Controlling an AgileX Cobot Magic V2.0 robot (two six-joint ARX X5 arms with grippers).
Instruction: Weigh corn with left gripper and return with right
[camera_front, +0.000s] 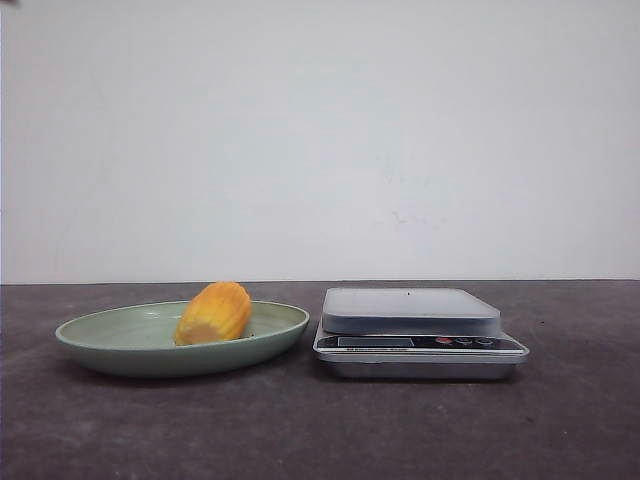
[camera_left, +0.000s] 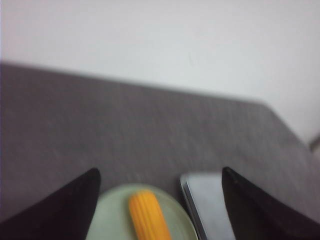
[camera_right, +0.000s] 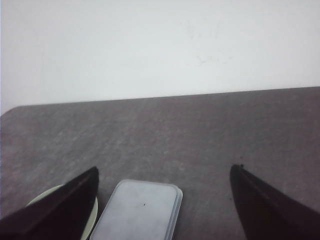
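- Front view: we see the corn lying in the green dish, beside the scale.
- We judge it light, stiff, ribbed; grip across its middle.
- Both grippers' jaws spread, empty.

Place: we read a plain test bench, like a lab.
Surface: a dark grey table.
Backdrop: a bare white wall.
Equipment: a digital scale.

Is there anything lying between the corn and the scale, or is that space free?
In the front view, only the green dish's right rim lies between the corn and the scale. No other object is there; dish and scale sit close together.
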